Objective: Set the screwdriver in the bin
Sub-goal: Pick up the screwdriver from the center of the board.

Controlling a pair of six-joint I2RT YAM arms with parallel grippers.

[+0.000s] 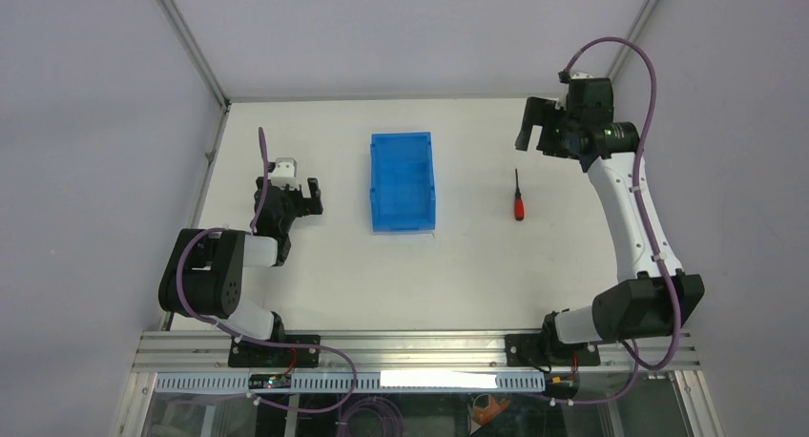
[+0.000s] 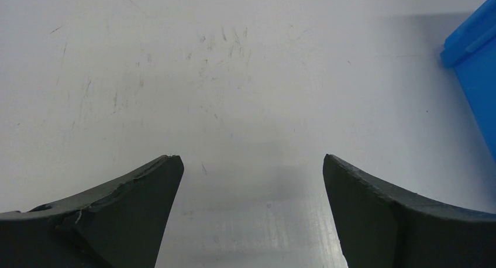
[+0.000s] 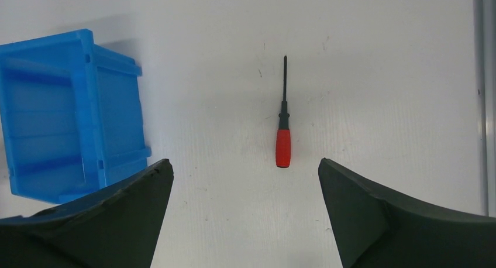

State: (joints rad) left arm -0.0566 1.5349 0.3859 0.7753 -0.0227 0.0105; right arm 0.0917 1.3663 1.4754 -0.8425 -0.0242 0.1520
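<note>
Screwdriver point(image 1: 518, 205) on table point(image 1: 477, 265), right of bin point(image 1: 402, 218); right gripper point(image 3: 245, 168) wide, facing it.

- One screwdriver point(image 1: 518, 200).
- One bin point(image 1: 402, 181).
- One tabletop point(image 1: 477, 275) carrying both.
- Two arms: left arm point(image 1: 215, 275), right arm point(image 1: 632, 218).
- Four fingers point(image 2: 117, 221), two per arm.

The rectangular bright blue bin point(image 1: 402, 181) is seen to be of opaque plastic, smooth and slightly glossy. The small screwdriver point(image 3: 283, 127) is fitted with a smooth red handle, seemingly plastic, and a thin matt black shaft. The white table top point(image 2: 234, 75) is shown as matt, finely scratched and scuffed. The dark fingers point(image 2: 134, 215) of the left gripper point(image 2: 250, 158) are finished matt, one inner edge being roughly chipped.
</note>
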